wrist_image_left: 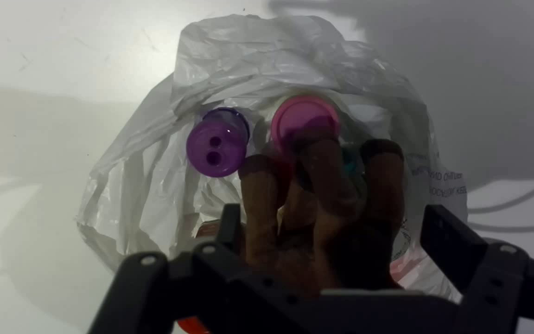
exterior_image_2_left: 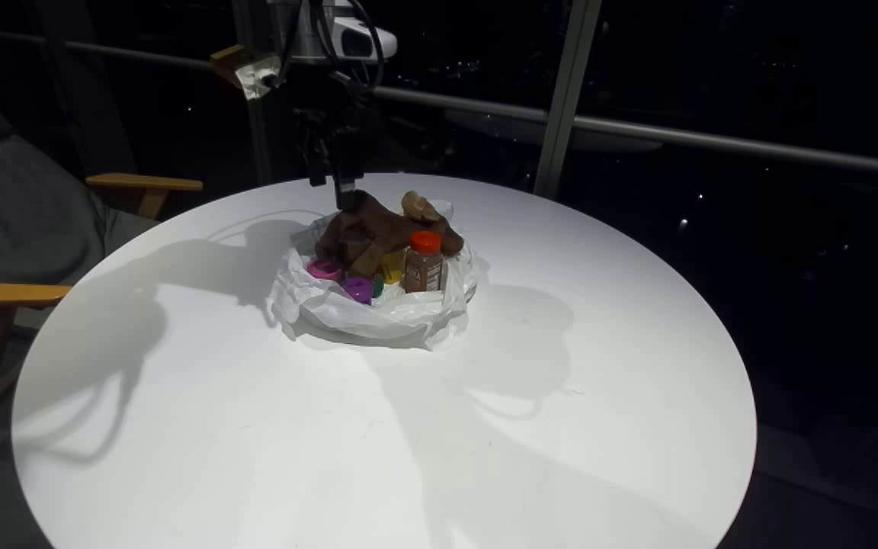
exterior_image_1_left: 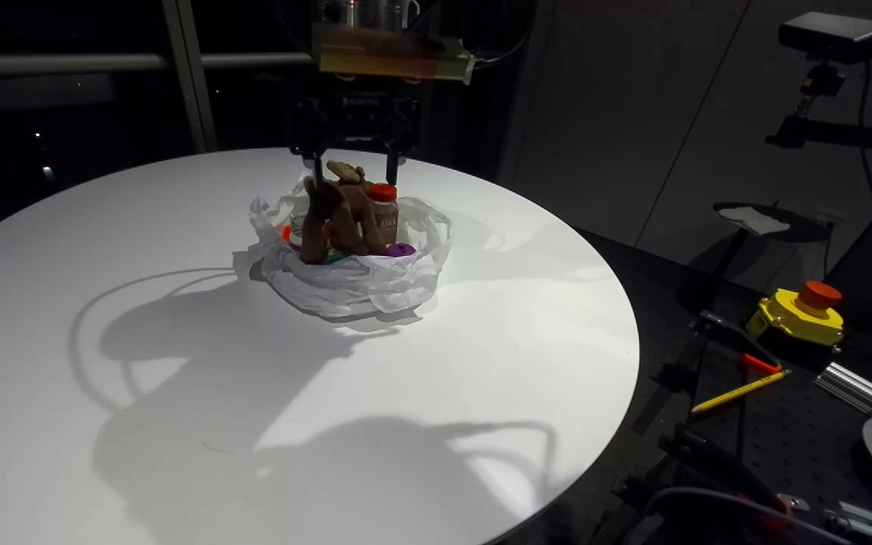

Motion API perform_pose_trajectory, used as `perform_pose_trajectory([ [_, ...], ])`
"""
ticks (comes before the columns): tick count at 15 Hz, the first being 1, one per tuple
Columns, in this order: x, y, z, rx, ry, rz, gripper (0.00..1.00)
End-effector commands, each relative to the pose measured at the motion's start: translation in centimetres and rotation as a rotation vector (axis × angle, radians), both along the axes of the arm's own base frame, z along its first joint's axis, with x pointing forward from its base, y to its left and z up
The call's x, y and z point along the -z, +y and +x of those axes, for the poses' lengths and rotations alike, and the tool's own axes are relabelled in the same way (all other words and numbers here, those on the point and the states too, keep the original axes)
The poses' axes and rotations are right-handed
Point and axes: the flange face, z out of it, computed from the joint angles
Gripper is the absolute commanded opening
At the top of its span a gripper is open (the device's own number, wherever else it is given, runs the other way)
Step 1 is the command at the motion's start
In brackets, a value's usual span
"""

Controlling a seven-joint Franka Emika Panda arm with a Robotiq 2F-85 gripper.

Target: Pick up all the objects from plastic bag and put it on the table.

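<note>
The plastic bag (exterior_image_1_left: 345,291) lies bunched on the white round table (exterior_image_1_left: 443,378), its mouth spread upward. Filling most of it is a brown plush figure (exterior_image_2_left: 378,229), legs toward the top of the wrist view. Around the plush are a red-capped brown bottle (exterior_image_1_left: 384,219), a purple can (wrist_image_left: 216,146), a pink-lidded item (wrist_image_left: 305,118), a yellow piece (exterior_image_2_left: 392,267) and a bit of green (exterior_image_2_left: 378,287). Right over the plush stands my gripper (wrist_image_left: 332,218), jaws wide apart on either side of its body. I see no grip on it. The plush hides part of the contents.
A grey chair with wooden arms (exterior_image_2_left: 142,183) is beside the table. Off the table's edge, a dark bench bears a yellow box with a red button (exterior_image_1_left: 795,318) and a pencil (exterior_image_1_left: 741,391). A camera on a stand (exterior_image_1_left: 837,36) rises behind it.
</note>
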Motion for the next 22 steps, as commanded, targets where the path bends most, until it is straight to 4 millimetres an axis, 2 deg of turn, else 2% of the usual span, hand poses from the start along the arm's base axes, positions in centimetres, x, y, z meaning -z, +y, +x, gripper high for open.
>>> perform_pose_trajectory([
  [1, 1.3, 0.9, 3.5, 0.04, -0.06, -0.043, 1.0],
  [7, 3.6, 1.4, 6.1, 0.02, -0.09, -0.127, 1.0],
  [8, 4.0, 1.6, 6.3, 0.015, -0.093, -0.139, 0.89],
  [9, 4.5, 1.7, 6.5, 0.009, -0.097, -0.154, 0.74],
  [12, 4.9, 2.0, 7.0, 0.001, -0.114, -0.189, 0.49],
  [14, 4.3, 1.7, 7.0, -0.005, -0.13, -0.217, 0.35],
  [17, 1.8, 0.9, 6.3, -0.015, -0.146, -0.222, 0.12],
  [20, -2.3, -0.3, 5.4, -0.037, -0.167, -0.231, 0.08],
  [21, -4.4, -0.8, 5.0, -0.047, -0.183, -0.228, 0.1],
  [22, -6.4, -1.4, 4.5, -0.058, -0.2, -0.233, 0.07],
])
